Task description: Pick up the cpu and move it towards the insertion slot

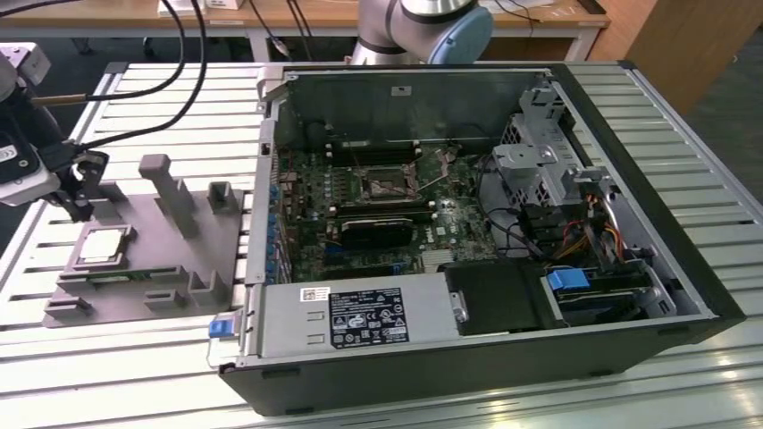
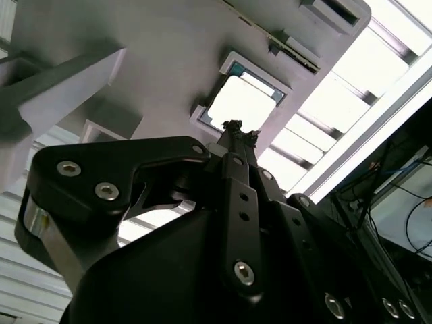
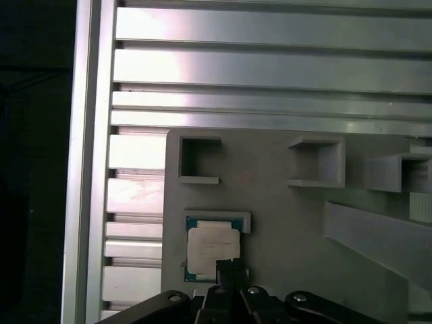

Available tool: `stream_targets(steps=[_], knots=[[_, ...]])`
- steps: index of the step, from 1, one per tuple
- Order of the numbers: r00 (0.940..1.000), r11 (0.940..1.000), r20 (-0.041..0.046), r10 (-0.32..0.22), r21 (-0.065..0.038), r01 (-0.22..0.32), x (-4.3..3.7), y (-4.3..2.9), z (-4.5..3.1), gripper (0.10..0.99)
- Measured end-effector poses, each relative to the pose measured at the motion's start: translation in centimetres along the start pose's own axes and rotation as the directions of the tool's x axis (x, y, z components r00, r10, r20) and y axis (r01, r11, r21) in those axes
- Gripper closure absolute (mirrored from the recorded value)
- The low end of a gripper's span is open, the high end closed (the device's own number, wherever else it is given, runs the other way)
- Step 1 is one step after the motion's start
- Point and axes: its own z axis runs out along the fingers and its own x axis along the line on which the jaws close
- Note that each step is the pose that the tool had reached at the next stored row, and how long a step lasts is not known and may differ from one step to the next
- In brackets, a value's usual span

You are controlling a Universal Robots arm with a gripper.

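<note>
The black metal gripper hangs with its slim fingers drawn together at the tip and, as far as the dim wrist views allow, nothing pinched between them. Just below it lies the cpu, a small flat square chip with a silvery-grey top and a darker rim. It sits flat in a square recess of the grey plastic fixture plate. In the first wrist view the fingertips overlap the chip's near edge, though whether they touch it is unclear.

A narrow green memory stick lies in the same plate, beside the cpu. The plate rests on the slatted aluminium table. Toward the exterior view's right stands the open black computer case. On its green board is the insertion slot, a square socket with a silvery frame and a dark centre, well apart from the cpu.
</note>
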Motion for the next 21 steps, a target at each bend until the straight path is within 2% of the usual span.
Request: stream_targets(steps=[8, 21], knots=[[1.0000, 1.0000, 0.0000, 0.000, 0.000, 0.000, 0.61, -0.04, 1.45, 0.984], [1.0000, 1.0000, 0.0001, 0.000, 0.000, 0.000, 0.83, -0.14, 3.82, 0.984]])
